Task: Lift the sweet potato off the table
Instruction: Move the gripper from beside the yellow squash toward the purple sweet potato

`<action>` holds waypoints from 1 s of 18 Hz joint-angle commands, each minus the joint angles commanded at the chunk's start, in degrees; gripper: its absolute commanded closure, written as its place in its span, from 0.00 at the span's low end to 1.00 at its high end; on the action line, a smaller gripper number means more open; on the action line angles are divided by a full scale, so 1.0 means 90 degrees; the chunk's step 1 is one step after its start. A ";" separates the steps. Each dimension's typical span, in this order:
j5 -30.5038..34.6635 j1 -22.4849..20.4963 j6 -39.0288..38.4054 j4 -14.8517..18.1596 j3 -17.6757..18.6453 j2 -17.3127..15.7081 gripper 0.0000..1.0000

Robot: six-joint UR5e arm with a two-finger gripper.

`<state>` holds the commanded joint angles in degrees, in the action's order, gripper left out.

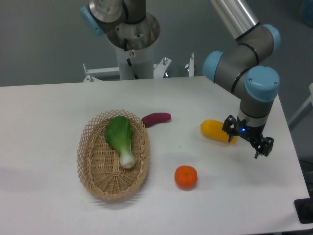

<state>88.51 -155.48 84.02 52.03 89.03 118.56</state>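
Note:
The sweet potato, a small reddish-purple tuber, lies on the white table just right of the basket's far rim. My gripper hangs over the right side of the table, far to the right of the sweet potato. It hovers by the right end of the yellow fruit. Its black fingers stand spread apart with nothing between them.
A wicker basket holding a green bok choy sits left of centre. A round orange lies near the front middle. The arm's base column stands at the back edge. The table's right edge is close to the gripper.

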 joint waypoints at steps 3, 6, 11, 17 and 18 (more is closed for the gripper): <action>0.0000 0.0000 0.0000 0.0010 0.0000 -0.0010 0.00; 0.0000 0.0000 0.0000 0.0029 0.0019 -0.0019 0.00; -0.0078 0.0078 -0.0029 0.0010 0.0399 -0.0175 0.00; -0.0449 0.0302 -0.0059 -0.0010 0.1375 -0.0751 0.00; -0.0459 0.0332 -0.0030 -0.0019 0.1493 -0.0820 0.00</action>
<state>84.38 -152.49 83.76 51.86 102.47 111.19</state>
